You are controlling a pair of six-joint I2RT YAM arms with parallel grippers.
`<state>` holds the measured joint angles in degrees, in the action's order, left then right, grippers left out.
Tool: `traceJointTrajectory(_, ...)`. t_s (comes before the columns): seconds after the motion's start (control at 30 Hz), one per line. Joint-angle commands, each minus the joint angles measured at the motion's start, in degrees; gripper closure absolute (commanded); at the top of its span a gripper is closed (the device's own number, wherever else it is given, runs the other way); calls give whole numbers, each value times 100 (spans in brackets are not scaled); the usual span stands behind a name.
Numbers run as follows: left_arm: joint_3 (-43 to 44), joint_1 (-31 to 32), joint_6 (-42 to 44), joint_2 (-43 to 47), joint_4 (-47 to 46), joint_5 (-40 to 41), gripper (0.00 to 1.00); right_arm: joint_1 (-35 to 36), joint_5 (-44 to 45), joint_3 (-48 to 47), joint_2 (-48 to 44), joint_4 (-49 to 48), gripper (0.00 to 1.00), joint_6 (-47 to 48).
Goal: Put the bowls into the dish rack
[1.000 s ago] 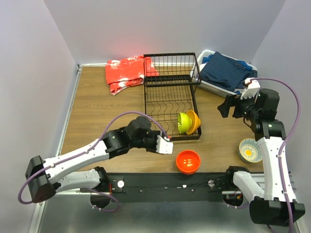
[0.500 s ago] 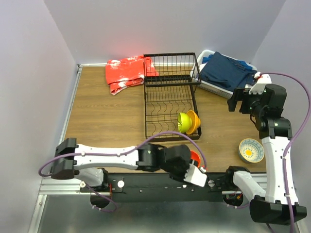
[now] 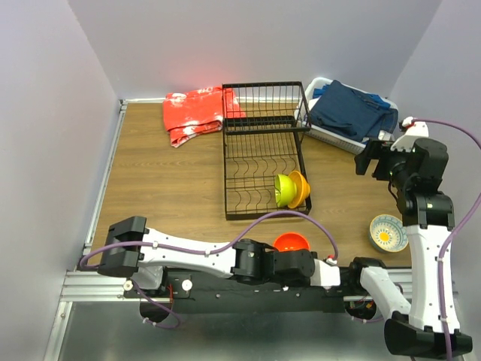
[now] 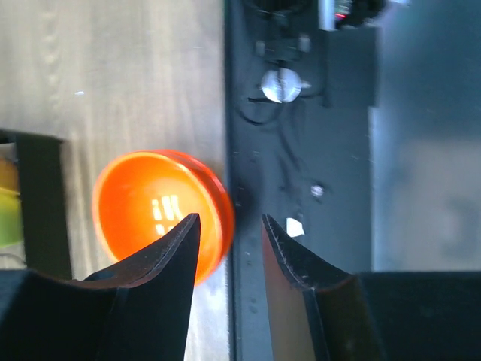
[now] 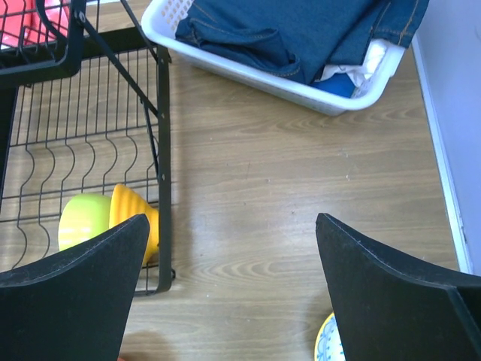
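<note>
A brown wooden table (image 3: 165, 188) carries a crumpled red-and-white patterned cloth (image 3: 194, 114) at its far edge, left of the middle. At the table's far right corner sits a white perforated plastic basket (image 5: 248, 71), heaped with dark blue denim clothing (image 5: 301, 30). A black metal rail (image 3: 203, 292) runs along the table's near edge.

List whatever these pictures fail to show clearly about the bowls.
- Red-orange bowl: top view, near side covered by the left arm; left wrist view blurred, so rim contact with the left gripper is unclear.
- White patterned bowl: right wrist view, cut by the bottom edge and a black finger.
- Lime green bowl: right wrist view, lower part behind the other finger.
</note>
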<state>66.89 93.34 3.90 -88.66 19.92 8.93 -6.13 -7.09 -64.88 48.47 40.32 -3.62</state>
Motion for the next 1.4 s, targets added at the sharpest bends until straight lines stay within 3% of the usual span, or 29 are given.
traceJointTrajectory(0.0, -18, -52, -118, -177, -331, 567, 53, -46, -20, 283, -276, 117, 0, -157)
traceJointTrajectory(0.63, -633, -642, -118, -406, -814, -58, 57, -72, -64, 362, -171, 3, 0, -174)
traceJointTrajectory(0.83, -608, -633, -258, -336, -771, -102, 57, -72, -90, 415, -118, -24, 0, -148)
traceJointTrajectory(1.07, -291, -615, 49, -292, -727, 654, 50, -81, -108, 459, -110, -50, 0, -166)
traceJointTrajectory(1.37, -247, -413, -188, -221, -489, 92, 50, -81, -187, 389, 22, -112, 0, -139)
